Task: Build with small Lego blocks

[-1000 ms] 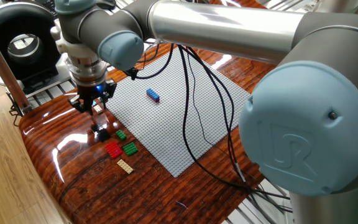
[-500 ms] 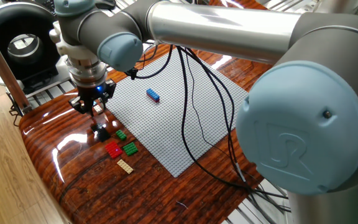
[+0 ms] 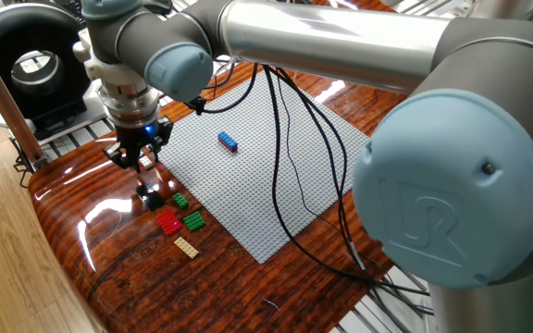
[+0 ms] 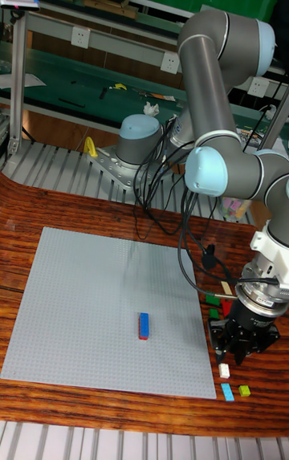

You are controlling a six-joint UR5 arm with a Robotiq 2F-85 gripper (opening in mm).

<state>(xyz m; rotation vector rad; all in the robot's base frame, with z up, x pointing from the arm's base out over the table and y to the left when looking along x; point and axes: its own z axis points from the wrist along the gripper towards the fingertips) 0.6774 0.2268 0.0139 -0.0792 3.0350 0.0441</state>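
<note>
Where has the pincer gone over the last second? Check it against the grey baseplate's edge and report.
No. The pincer hangs at the same spot beside the grey baseplate edge, above the loose bricks, with no visible shift.

- The UR5 arm (image 3: pixel 340 42) is stretched across the table, with its large grey elbow joint seen close to the fixed camera.
- The wrist is turned downward, so that the gripper (image 3: pixel 140 157) (image 4: pixel 243 345) is pointed straight down, low above the tabletop.
- The black fingers are parted.
</note>
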